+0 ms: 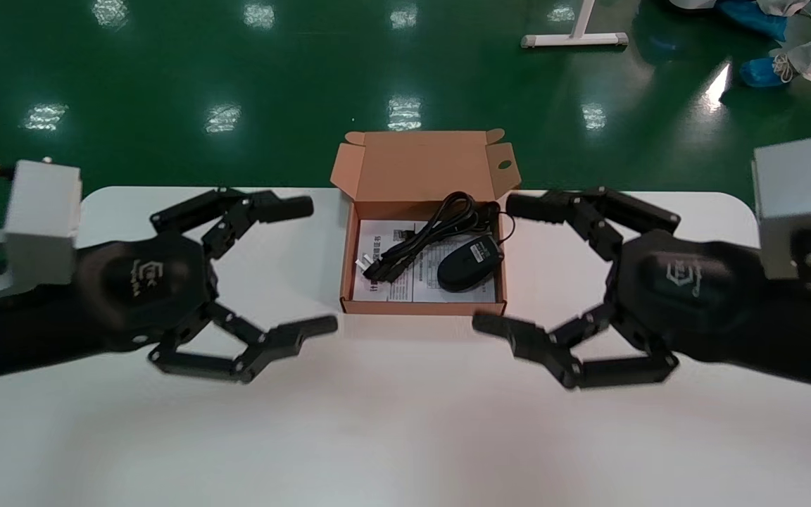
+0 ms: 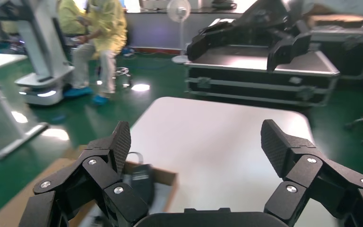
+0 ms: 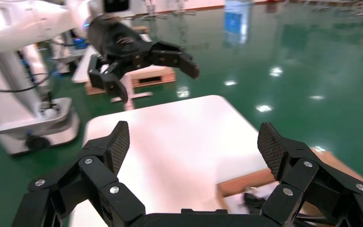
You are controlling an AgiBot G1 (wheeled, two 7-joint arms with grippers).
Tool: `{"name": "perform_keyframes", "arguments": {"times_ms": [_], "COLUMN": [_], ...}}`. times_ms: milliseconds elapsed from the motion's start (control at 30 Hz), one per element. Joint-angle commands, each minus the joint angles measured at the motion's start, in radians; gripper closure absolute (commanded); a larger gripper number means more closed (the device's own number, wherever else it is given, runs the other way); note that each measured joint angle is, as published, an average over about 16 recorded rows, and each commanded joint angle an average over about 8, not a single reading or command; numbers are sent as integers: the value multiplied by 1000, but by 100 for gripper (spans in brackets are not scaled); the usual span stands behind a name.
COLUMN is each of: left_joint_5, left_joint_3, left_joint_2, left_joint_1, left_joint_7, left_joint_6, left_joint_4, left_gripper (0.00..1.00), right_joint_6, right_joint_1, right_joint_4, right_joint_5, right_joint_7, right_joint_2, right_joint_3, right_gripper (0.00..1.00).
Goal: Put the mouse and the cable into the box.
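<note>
A glossy green floor (image 1: 166,63) mirrors ceiling lights around the white counter (image 1: 391,422). A white stand base (image 1: 574,39) sits at one o'clock, blue shoe covers (image 1: 761,72) at two o'clock.

Left arm (image 1: 4,338): comes in over the left edge of the table (image 1: 405,429), forearm high and level, wrist turned inward toward the table's middle.
Left gripper (image 1: 319,266): spread wide, one finger toward the far edge and the other toward the near edge.
Right arm (image 1: 793,352): comes in over the right edge, mirroring the left arm.
Right gripper (image 1: 495,264): spread equally wide, fingers set the same way.
Facing: the grippers point at each other, well apart across the table's middle.
</note>
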Motion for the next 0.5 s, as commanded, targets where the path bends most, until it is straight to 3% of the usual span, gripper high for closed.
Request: {"name": "perform_keyframes", "arguments": {"times_ms": [33,300,500], "left_joint_5": [-15,-69,-89], "left_joint_3": [-2,-10,-13], "left_joint_2": [-19,-87,-111], "left_joint_1": [8,37,46], "left_joint_7": [-35,-163,-200], "left_joint_6": [18,82,106], "left_joint_4": [-24,-112,-145], "left_gripper": [0,0,0], "right_joint_6": [-30,-139,-183], "right_joint_1": [1,6,7], "right_joint_4": [5,24,32], "right_joint_5": [11,51,67], "right_joint_7": [9,40,51], "right_joint_2": [12,56,73], "right_joint_3": [-3,-14,-18], "right_gripper": [0,0,0]}}
